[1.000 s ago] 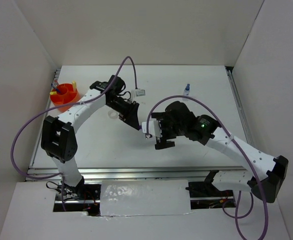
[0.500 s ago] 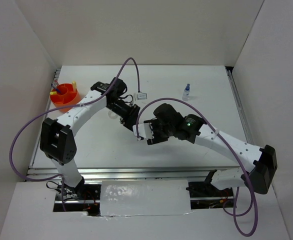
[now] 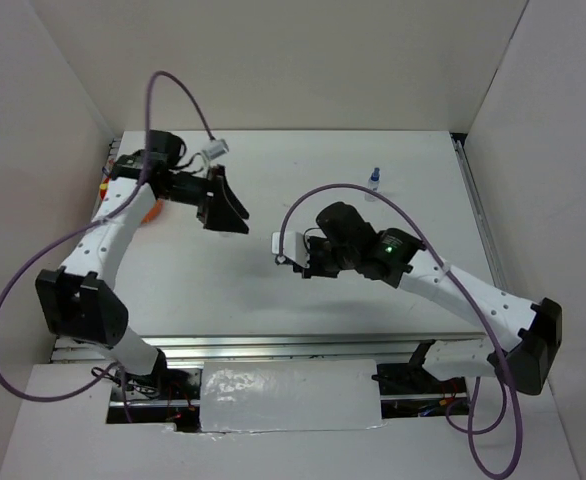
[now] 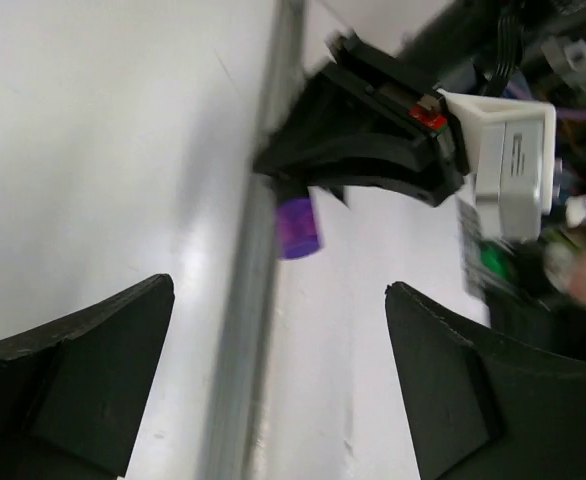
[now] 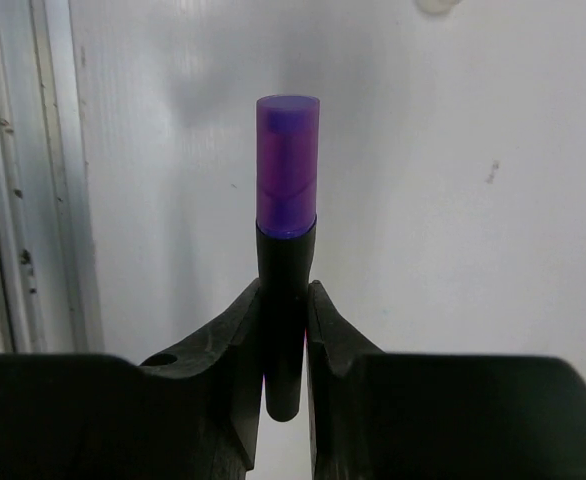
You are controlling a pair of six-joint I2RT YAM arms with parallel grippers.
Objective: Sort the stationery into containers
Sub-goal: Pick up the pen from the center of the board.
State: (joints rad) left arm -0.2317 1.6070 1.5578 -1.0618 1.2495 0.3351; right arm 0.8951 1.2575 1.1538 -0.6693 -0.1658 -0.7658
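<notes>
Right gripper (image 5: 285,300): clenched on purple cylindrical plastic marker (image 5: 287,165), frame centre.
Left gripper (image 4: 278,300): released, empty.
Risk: marker may pivot or slip, since it is gripped near its tail.

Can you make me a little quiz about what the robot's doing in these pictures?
1. True or false: the left hand is open.
2. What does the right hand grip? A) purple marker B) spoon C) banana
3. What colour is the cap of the small bottle?
Key: 1 true; 2 A; 3 blue.
</notes>
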